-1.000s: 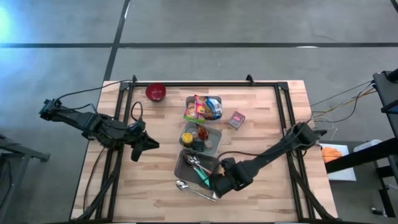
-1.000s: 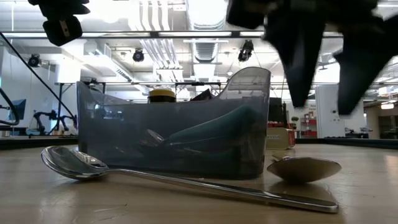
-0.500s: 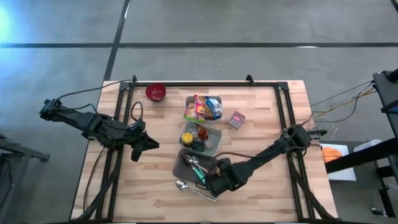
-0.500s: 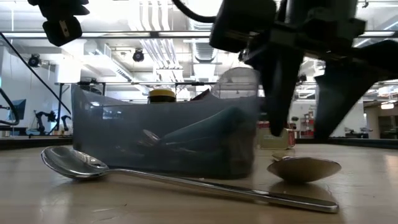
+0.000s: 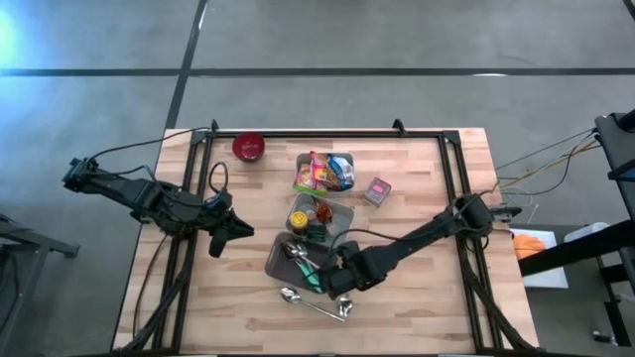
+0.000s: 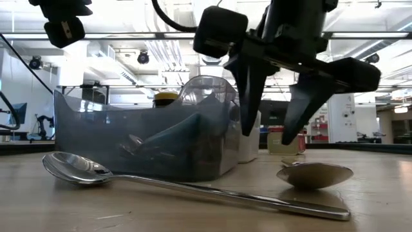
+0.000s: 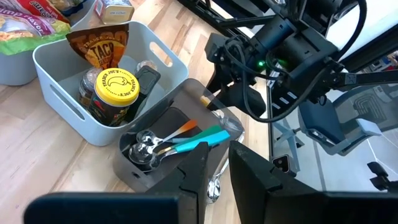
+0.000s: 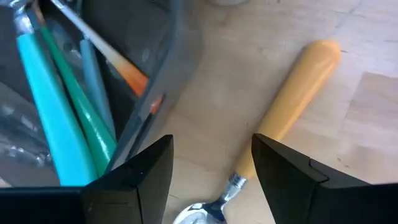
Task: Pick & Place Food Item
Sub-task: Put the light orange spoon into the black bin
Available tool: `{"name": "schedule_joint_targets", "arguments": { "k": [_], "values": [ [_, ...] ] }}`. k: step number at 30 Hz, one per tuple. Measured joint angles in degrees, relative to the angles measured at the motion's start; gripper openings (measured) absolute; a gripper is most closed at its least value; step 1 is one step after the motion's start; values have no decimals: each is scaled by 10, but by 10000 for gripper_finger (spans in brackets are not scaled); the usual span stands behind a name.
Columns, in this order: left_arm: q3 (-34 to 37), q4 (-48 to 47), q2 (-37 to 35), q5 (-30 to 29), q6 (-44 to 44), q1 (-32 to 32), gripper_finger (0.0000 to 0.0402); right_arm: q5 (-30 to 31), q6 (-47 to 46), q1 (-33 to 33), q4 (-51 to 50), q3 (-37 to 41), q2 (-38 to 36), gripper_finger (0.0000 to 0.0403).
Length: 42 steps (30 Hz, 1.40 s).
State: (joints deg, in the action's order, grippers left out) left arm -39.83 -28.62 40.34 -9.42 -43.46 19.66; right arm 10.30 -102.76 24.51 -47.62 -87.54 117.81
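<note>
My right gripper [image 5: 340, 281] hangs open, fingers pointing down, near the table's front, right beside a grey see-through cutlery bin [image 5: 294, 260]. An orange-handled spoon [image 8: 292, 99] lies on the wood below the gap between its fingers [image 8: 211, 144], untouched. The food sits farther back: a yellow-lidded jar [image 7: 116, 84] and a brown packet in a grey bin [image 5: 342, 226], and bright snack packets [image 5: 319, 171] in another bin. My left gripper [image 5: 238, 231] waits above the table's left side, fingers a narrow gap apart around nothing. My right gripper lies with the outer side of one finger [image 6: 248, 96] against the cutlery bin's right-hand wall [image 8: 155, 102], near the rim. The fingers point down from above. The bin rests flat on the table, turned askew. Nothing is between the fingers.
A long steel spoon [image 6: 193, 187] and a second spoon bowl [image 6: 315, 174] lie on the wood in front of the cutlery bin. A red bowl [image 5: 248, 147] stands at the far left and a small box [image 5: 377, 190] right of the bins.
My right gripper has moved toward the table's left edge and a little down, rolling slightly. The cutlery bin has slid left along the table ahead of it and turned about. The spoons on the wood have stayed where they were.
</note>
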Motion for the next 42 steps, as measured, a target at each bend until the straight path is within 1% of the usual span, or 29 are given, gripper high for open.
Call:
{"name": "schedule_joint_targets", "arguments": {
  "k": [9,27,29,31,33,40,41,42],
  "values": [
    [0,0,0,0,0,0,67,-32,-25,1,2,29,0,215],
    [0,0,0,0,0,0,67,-99,-14,1,3,63,3,214],
    [0,0,0,0,0,0,67,-104,-11,0,4,66,3,210],
    [0,0,0,0,0,0,67,-104,-9,0,3,68,3,194],
    [0,0,0,0,0,0,67,-104,-4,0,1,69,3,167],
    [0,0,0,0,0,0,67,-104,16,1,-3,70,3,48],
    [0,0,0,0,0,0,67,-104,21,1,-3,70,1,37],
    [0,0,0,0,0,0,67,-103,25,1,-3,70,0,35]
  ]
}}
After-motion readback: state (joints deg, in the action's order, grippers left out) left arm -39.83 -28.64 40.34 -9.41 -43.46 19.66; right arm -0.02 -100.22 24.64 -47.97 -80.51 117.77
